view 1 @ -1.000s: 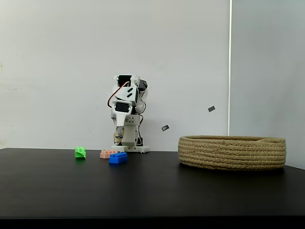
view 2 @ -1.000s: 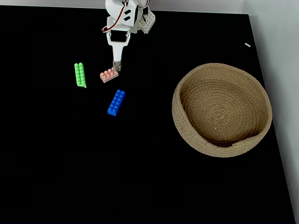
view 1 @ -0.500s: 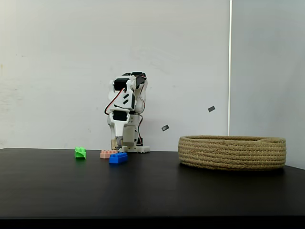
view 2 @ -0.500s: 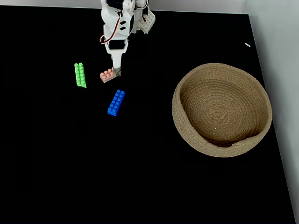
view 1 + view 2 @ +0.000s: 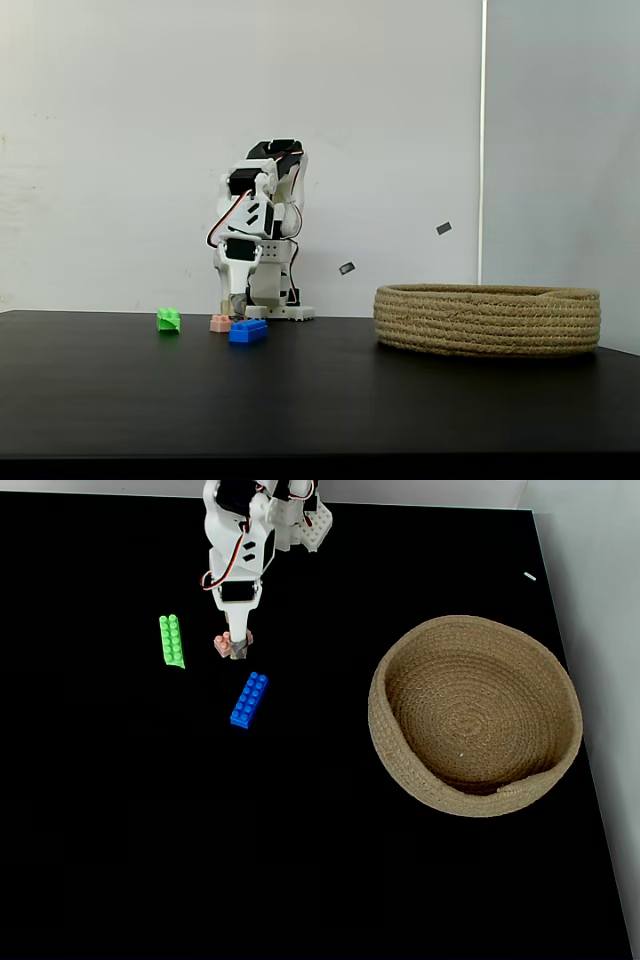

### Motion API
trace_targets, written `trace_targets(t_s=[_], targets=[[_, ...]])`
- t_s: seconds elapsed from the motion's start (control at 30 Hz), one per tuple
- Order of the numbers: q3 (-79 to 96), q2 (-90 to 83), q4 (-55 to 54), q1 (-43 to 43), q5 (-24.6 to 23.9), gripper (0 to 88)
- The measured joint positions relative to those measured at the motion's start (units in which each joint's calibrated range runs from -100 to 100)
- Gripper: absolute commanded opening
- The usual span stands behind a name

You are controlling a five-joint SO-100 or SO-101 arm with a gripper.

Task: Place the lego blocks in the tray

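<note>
Although the jaws (image 5: 238,650) stood directly over the pink brick (image 5: 222,643) in the top-down fixed view, their opening could not be told, nor whether they had hold of it. The brick lay on the black worktop (image 5: 150,830), showing at the nine o'clock side of the tip. In the side fixed view the jaws (image 5: 235,314) were down at brick height beside the pink brick (image 5: 219,324). The green brick (image 5: 171,640) lay at nine o'clock, long axis twelve to six. The blue brick (image 5: 248,699) lay at six o'clock. The basket (image 5: 560,680) sat well apart, at about four o'clock, holding no bricks. Judgement: the grasp hinged on the jaws straddling the pink brick.
</note>
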Motion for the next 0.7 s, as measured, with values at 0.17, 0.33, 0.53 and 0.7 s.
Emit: trace_targets(t_s=[0.17,0.33,0.53,0.7], targets=[[-0.2,0.6,-0.9,0.0,0.2,25.2],[-0.2,0.6,-0.9,0.0,-0.1,20.3],[0.8,0.4,-1.0,-1.0,1.9,0.0],[4.6,-3.6,-2.6,-1.5,4.0,0.0]])
